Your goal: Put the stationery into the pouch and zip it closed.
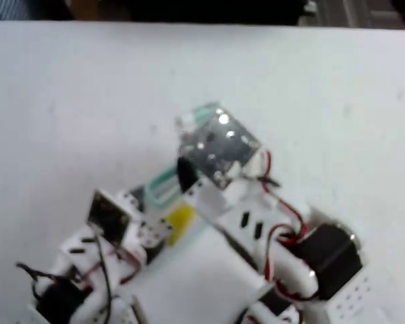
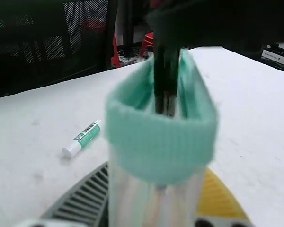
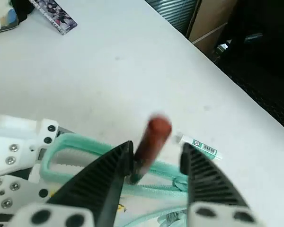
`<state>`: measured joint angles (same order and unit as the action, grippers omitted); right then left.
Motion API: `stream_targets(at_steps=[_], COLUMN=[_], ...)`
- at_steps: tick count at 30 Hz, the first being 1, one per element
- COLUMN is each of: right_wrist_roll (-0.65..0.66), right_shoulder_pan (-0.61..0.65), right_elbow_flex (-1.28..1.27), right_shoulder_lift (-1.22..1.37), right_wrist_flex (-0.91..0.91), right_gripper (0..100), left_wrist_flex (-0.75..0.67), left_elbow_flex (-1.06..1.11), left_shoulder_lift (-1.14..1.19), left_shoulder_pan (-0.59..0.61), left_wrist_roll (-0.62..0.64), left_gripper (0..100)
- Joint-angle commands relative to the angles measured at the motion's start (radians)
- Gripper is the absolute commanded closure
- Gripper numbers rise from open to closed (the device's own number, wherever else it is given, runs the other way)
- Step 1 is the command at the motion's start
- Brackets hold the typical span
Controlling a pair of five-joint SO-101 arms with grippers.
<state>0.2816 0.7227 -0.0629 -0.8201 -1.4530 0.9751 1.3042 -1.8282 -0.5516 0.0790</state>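
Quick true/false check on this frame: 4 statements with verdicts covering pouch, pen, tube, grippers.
1. The pouch is open at the top. True.
2. The green-and-white tube is inside the pouch. False: it lies on the table, beside the pouch.
3. A red-topped pen stands between the right gripper's open jaws, above the pouch mouth. True.
4. The pouch lies flat, untouched by either arm. False: the left gripper holds it, mouth up.

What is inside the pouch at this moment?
A pen stands in the open green mouth of the pouch, its red end up. The pouch wall covers its lower part and whatever lies at the bottom.
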Motion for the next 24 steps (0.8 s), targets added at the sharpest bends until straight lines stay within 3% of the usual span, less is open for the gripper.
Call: stream_targets(at_steps=[1, 12, 19, 22, 24], right_wrist_roll=[-0.049, -0.043, -0.048, -0.043, -0.041], right_shoulder_pan=[-0.059, -0.177, -0.311, -0.392, -0.435], right_elbow_flex=[0.011, 0.014, 0.008, 0.002, -0.025], right_shoulder_lift=[-0.01, -0.012, -0.07, -0.077, -0.064], right_wrist_flex=[0.001, 0.016, 0.091, 0.131, 0.163], right_gripper=[68.1, 68.0, 68.0, 68.0, 68.0], left_wrist_flex=[-0.023, -0.021, -0.028, -0.028, -0.026], left_elbow_flex=[-0.009, -0.011, -0.012, -0.035, -0.074], left_shoulder_lift=[-0.001, -0.001, -0.001, -0.001, -0.001], left_shoulder_pan=[0.013, 0.013, 0.007, 0.041, 0.127], left_wrist_roll=[0.012, 0.012, 0.003, 0.002, 0.003], left_gripper=[80, 81, 98, 98, 98])
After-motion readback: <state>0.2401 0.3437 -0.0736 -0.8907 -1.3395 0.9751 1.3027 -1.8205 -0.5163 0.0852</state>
